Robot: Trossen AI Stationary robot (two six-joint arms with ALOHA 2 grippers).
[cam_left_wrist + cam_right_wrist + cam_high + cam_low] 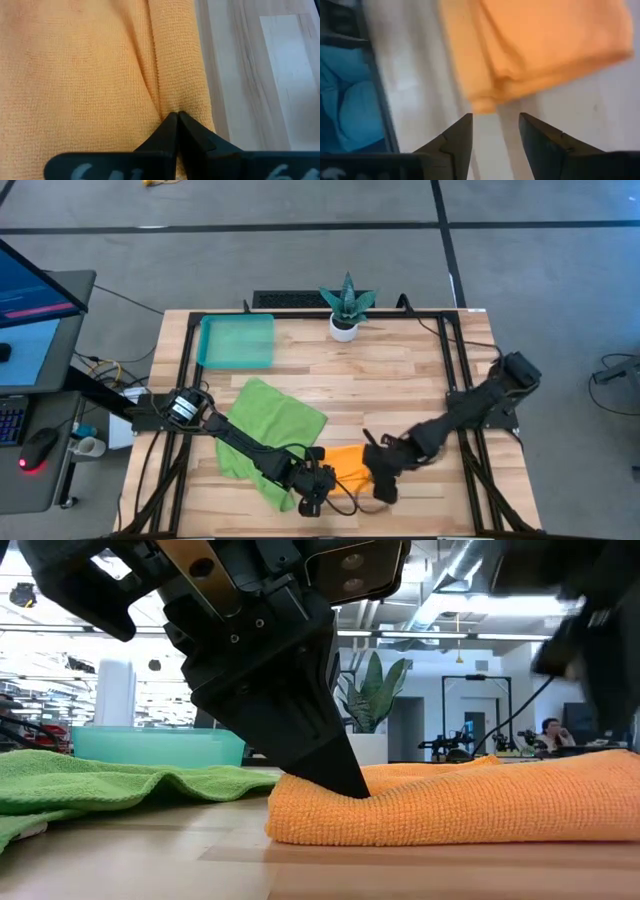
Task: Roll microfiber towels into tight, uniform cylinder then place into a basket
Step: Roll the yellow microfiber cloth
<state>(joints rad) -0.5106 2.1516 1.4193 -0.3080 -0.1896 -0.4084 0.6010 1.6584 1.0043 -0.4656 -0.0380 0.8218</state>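
The left gripper is pinched tight on a fold of the orange towel, at the table's six o'clock edge. The right gripper, just off the towel's three o'clock side, has its jaws apart and holds nothing. The green towel lies crumpled at nine o'clock of the orange one, and the basket sits at eleven o'clock.

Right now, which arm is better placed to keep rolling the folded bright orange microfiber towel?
Left, probably. The left gripper is shut, pinching a fold of the bright orange microfiber towel at its near edge. The right gripper stands open just off the towel's corner, holding nothing, so it would have to grasp again first.
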